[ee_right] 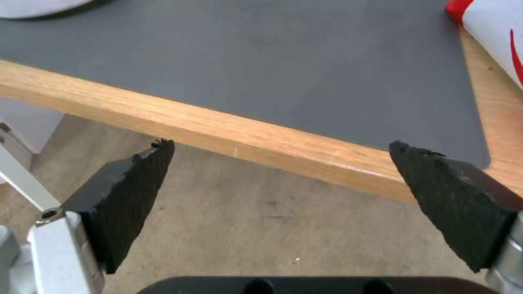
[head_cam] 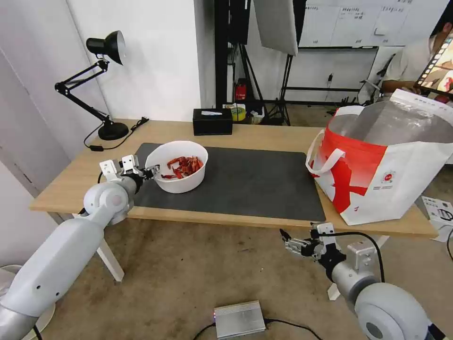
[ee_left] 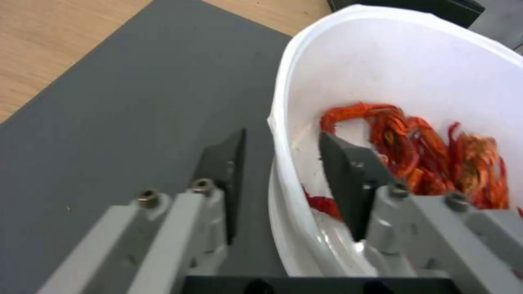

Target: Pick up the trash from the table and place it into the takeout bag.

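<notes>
A white round bowl [head_cam: 181,184] of red scraps sits on the left part of the dark grey mat [head_cam: 255,179] on the table [head_cam: 264,134]. My left gripper [head_cam: 152,172] is at the bowl's left rim. In the left wrist view it [ee_left: 282,132] stands open astride the bowl [ee_left: 414,73] rim, one finger outside and one inside, with small gaps on both sides. The red-and-white takeout bag [head_cam: 387,165] stands open on the table's right end. My right gripper [head_cam: 285,238] hangs open in front of the table's front edge, over the floor, with nothing between its fingers [ee_right: 280,143].
A black tissue box [head_cam: 212,121] stands at the table's back edge, and a black desk lamp [head_cam: 106,85] at the back left. A silver box [head_cam: 239,318] with cables lies on the floor in front. The mat's middle is bare between bowl and bag.
</notes>
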Tool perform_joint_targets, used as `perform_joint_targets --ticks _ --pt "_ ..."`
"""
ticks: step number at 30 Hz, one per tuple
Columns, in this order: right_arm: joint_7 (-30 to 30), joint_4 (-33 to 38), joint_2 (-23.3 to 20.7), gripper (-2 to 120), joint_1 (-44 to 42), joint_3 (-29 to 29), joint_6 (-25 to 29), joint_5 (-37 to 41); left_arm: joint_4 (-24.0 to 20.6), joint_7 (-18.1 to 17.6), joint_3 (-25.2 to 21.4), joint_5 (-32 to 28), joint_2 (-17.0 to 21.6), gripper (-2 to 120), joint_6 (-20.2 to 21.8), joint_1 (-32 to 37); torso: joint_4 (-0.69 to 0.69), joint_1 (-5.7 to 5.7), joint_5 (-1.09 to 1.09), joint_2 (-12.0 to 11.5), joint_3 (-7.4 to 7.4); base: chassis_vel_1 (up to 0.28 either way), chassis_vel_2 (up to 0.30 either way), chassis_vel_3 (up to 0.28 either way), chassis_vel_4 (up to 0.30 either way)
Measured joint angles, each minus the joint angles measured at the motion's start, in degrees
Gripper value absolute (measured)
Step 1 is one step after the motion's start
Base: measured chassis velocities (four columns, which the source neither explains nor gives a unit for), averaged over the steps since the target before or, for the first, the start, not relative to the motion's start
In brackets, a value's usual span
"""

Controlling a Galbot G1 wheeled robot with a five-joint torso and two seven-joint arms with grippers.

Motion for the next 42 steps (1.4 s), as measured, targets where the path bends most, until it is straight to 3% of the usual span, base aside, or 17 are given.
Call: perform_joint_targets --ticks 1,8,22,33,35,39,42 --pt "0.0 0.0 0.0 100 0.0 0.0 0.0 0.0 0.0 0.0 0.0 0.0 0.0 34 0.0 0.0 0.0 0.0 0.0 0.0 0.0 0.0 0.0 0.0 0.0" --pt "0.0 0.0 0.0 100 0.0 0.0 0.0 0.0 -0.5 -0.2 0.0 0.0 0.3 3 0.0 0.2 0.0 0.0 0.0 0.0 0.0 0.0 0.0 0.0 0.0" --pt "0.0 0.0 0.0 100 0.0 0.0 0.0 0.0 -1.0 -0.3 -0.4 0.0 0.3 0 -0.2 0.8 0.0 0.0 0.0 0.0 0.0 0.0 0.0 0.0 0.0" --pt "0.0 0.0 0.0 100 0.0 0.0 0.0 0.0 -0.9 -0.4 -0.7 0.1 -0.1 35 -0.3 0.6 0.0 0.0 0.0 0.0 0.0 0.0 0.0 0.0 0.0" --pt "0.0 0.0 0.0 100 0.0 0.0 0.0 0.0 -0.9 -0.5 -0.7 0.1 -0.2 49 -0.3 0.6 0.0 0.0 0.0 0.0 0.0 0.0 0.0 0.0 0.0" --pt "0.0 0.0 0.0 100 0.0 0.0 0.0 0.0 -0.9 -0.6 -0.8 0.1 -0.2 56 -0.3 0.7 0.0 0.0 0.0 0.0 0.0 0.0 0.0 0.0 0.0" --pt "0.0 0.0 0.0 100 0.0 0.0 0.0 0.0 -0.9 -0.6 -1.0 0.2 -0.1 73 -0.3 1.2 0.0 0.0 0.0 0.0 0.0 0.0 0.0 0.0 0.0"
